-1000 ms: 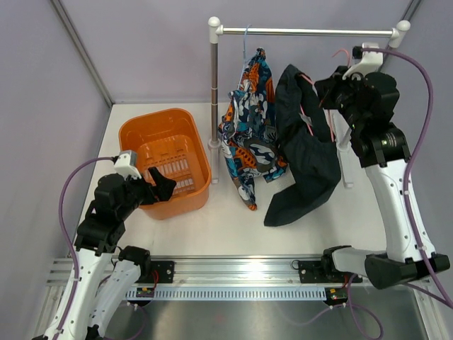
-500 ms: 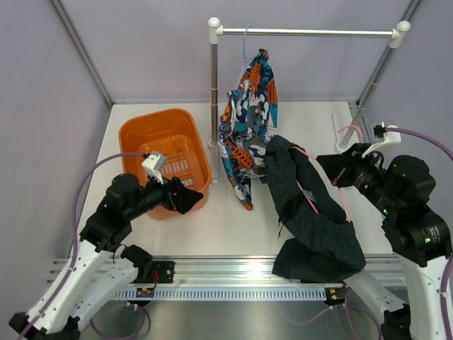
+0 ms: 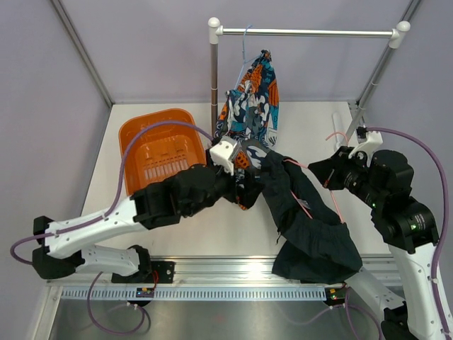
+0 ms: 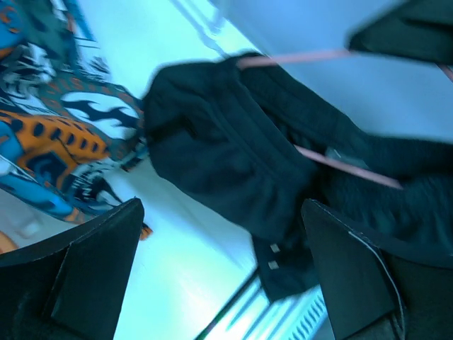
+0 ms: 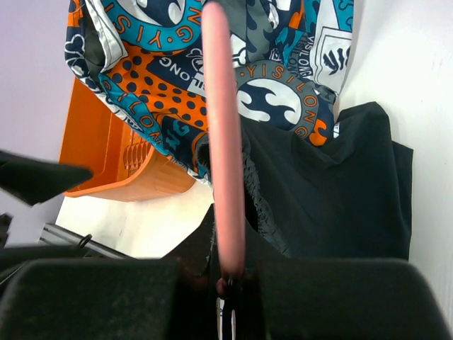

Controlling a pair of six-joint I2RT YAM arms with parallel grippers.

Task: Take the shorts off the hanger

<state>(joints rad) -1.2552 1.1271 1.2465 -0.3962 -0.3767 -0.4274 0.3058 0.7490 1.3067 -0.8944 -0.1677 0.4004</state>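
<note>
Right gripper (image 5: pixel 230 278) pinches the pink hanger (image 5: pixel 221 142), black shorts (image 3: pixel 311 227) still on it, left gripper (image 4: pixel 223 269) gaping near it.

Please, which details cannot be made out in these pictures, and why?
- Left wrist view: motion blur hides how the black shorts are fastened to the pink hanger.
- Top view: the left arm covers the open left tool, so whether it touches the shorts is unclear.
- Right wrist view: where the right tool clamps the hanger is lost in shadow between its fingers.
</note>
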